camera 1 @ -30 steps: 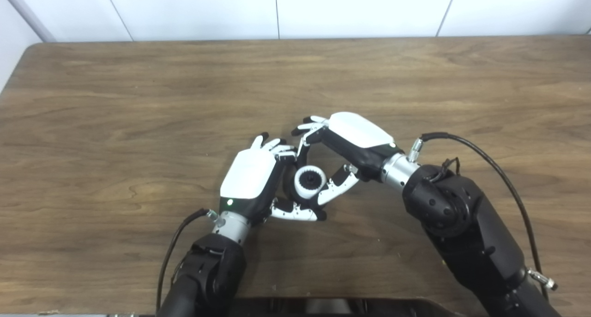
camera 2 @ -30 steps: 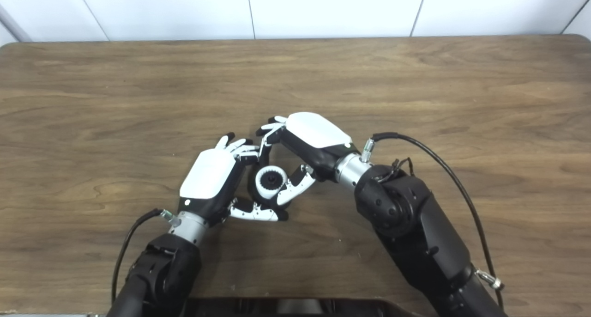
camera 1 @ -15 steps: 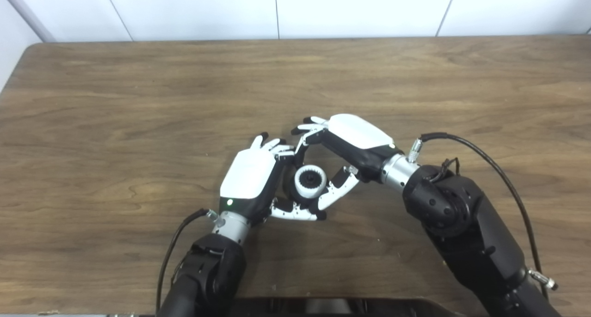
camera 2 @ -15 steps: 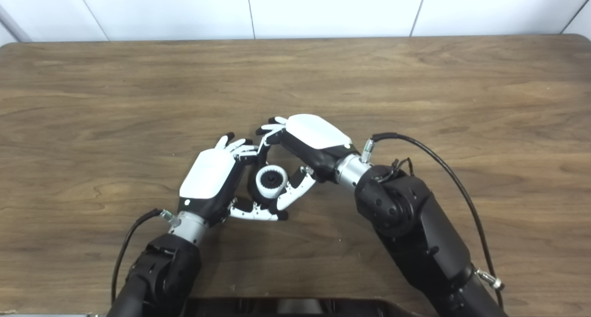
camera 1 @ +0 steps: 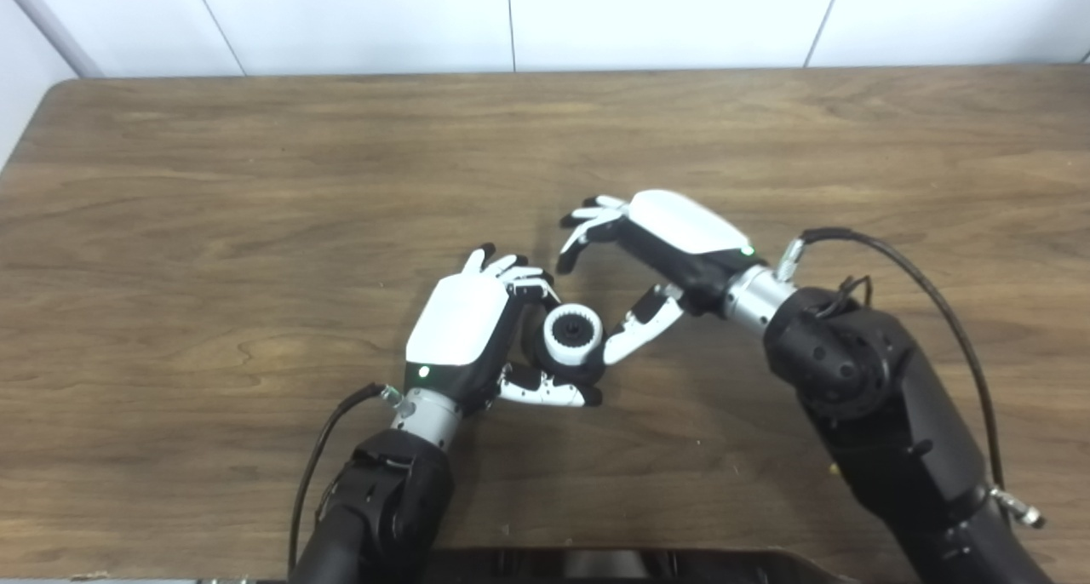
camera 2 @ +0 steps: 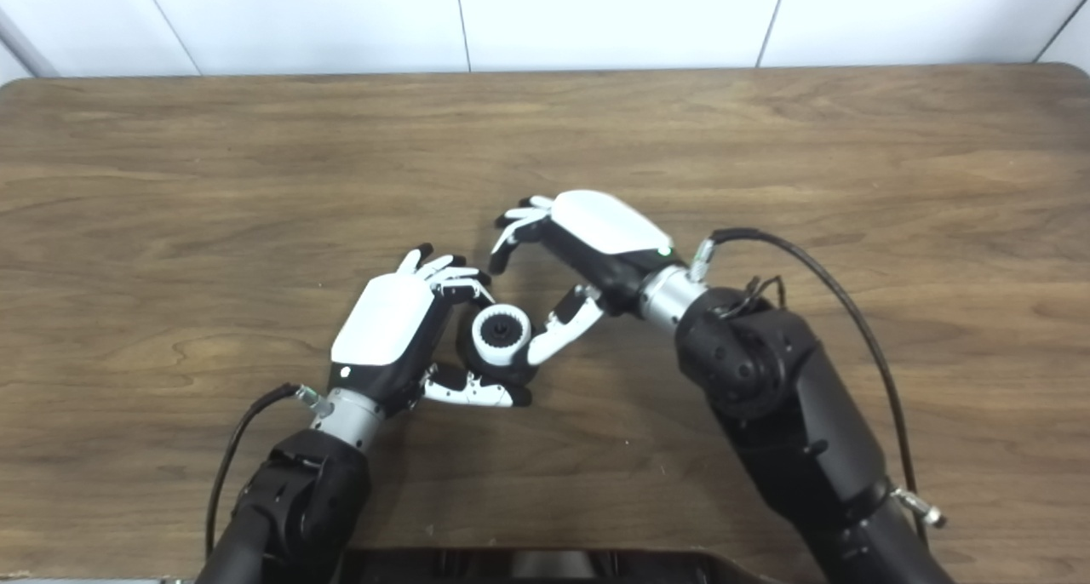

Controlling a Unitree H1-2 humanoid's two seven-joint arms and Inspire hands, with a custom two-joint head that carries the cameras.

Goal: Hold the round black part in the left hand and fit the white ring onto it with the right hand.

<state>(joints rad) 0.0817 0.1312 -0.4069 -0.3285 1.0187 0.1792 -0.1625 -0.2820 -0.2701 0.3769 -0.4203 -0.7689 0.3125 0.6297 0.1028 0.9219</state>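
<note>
My left hand [camera 1: 467,329] is shut on the round black part [camera 1: 542,352], holding it just above the table. The white ring [camera 1: 572,334] sits on the part's face, with a dark toothed hub showing in its middle; it also shows in the right eye view [camera 2: 501,334]. My right hand [camera 1: 660,248] is open and empty, up and to the right of the part. Its fingers [camera 1: 588,222] curl apart above the ring, and its thumb [camera 1: 640,327] points toward the ring's right side without clearly touching it.
The wooden table [camera 1: 255,184] stretches all around the hands. A white wall [camera 1: 511,14] runs behind its far edge. A black cable [camera 1: 920,294] loops off the right forearm. A dark edge [camera 1: 596,563] shows at the bottom.
My right hand has let go of the white ring and pulled back up and to the right, fingers opening. The ring stays on the black part in my unmoved left hand.
</note>
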